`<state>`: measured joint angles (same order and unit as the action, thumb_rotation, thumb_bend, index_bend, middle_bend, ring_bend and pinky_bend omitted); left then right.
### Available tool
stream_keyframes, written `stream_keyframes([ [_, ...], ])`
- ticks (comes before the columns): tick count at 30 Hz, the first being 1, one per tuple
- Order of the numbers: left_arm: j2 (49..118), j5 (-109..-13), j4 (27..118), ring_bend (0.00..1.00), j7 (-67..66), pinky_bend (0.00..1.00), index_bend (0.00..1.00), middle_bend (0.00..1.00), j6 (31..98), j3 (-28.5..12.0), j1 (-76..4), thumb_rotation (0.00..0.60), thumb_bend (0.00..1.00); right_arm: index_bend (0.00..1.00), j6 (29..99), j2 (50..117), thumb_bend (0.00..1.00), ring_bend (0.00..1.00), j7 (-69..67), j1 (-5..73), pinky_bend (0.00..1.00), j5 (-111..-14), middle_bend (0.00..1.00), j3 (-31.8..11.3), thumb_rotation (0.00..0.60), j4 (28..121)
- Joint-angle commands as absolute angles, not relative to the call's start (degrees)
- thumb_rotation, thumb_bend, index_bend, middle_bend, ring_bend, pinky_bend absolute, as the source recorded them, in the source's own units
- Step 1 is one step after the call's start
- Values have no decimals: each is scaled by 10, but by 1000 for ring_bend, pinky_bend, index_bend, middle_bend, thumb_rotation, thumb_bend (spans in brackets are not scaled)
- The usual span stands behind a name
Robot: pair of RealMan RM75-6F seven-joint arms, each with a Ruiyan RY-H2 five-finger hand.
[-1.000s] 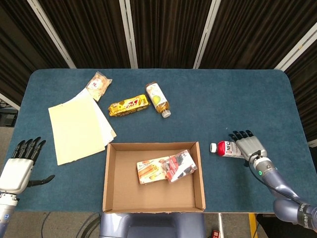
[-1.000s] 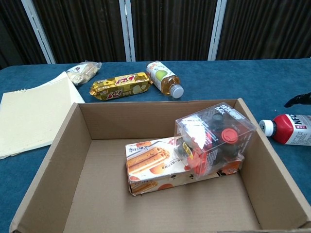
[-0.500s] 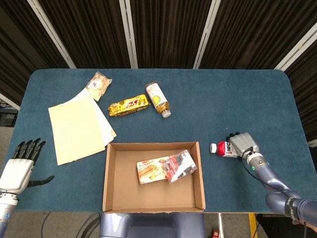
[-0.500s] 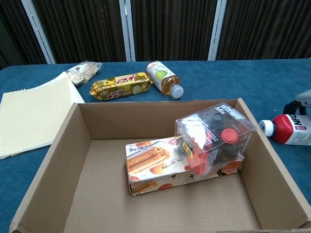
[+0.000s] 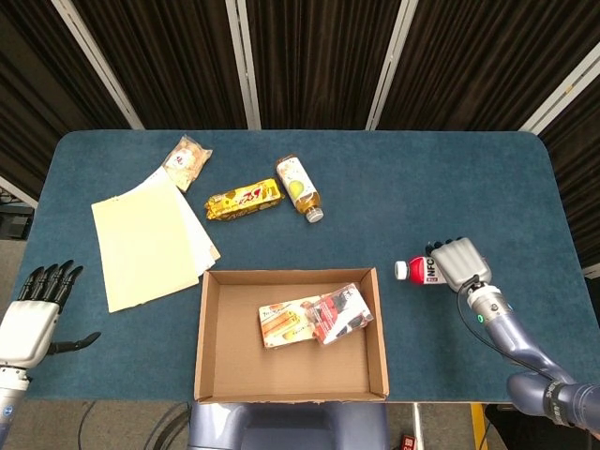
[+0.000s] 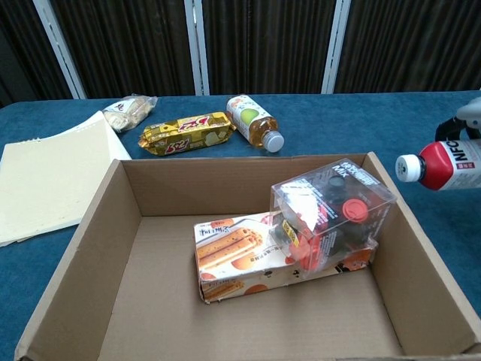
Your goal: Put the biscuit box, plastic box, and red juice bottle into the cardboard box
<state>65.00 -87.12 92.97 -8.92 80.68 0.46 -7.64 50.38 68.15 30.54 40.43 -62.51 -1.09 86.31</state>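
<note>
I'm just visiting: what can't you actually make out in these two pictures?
- Red juice bottle: the right robot hand covers its body in the head view; the chest view's right edge cuts it off.
- Biscuit box: partly hidden under the plastic box in the chest view.

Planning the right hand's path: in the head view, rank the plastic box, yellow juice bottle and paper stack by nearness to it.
From the right hand:
1. Plastic box, in the cardboard box, to its left.
2. Yellow juice bottle, far side of the table.
3. Paper stack, at the table's left.
</note>
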Motion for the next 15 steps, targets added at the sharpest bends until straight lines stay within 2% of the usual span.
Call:
stream_keyframes([
  [1, 648, -875, 931, 0, -87, 0, 0, 0, 811, 6, -74, 420, 27, 784, 533, 627, 344, 678, 378, 422, 913, -608, 630, -29, 600, 938],
  [7, 649, -875, 933, 0, -92, 0, 0, 0, 816, 5, -72, 424, 29, 782, 546, 580, 344, 675, 432, 457, 913, -594, 630, -62, 600, 1032],
  [15, 652, -868, 932, 0, -99, 0, 0, 0, 809, 4, -74, 422, 29, 778, 554, 580, 343, 675, 491, 499, 913, -568, 628, -85, 600, 1112],
])
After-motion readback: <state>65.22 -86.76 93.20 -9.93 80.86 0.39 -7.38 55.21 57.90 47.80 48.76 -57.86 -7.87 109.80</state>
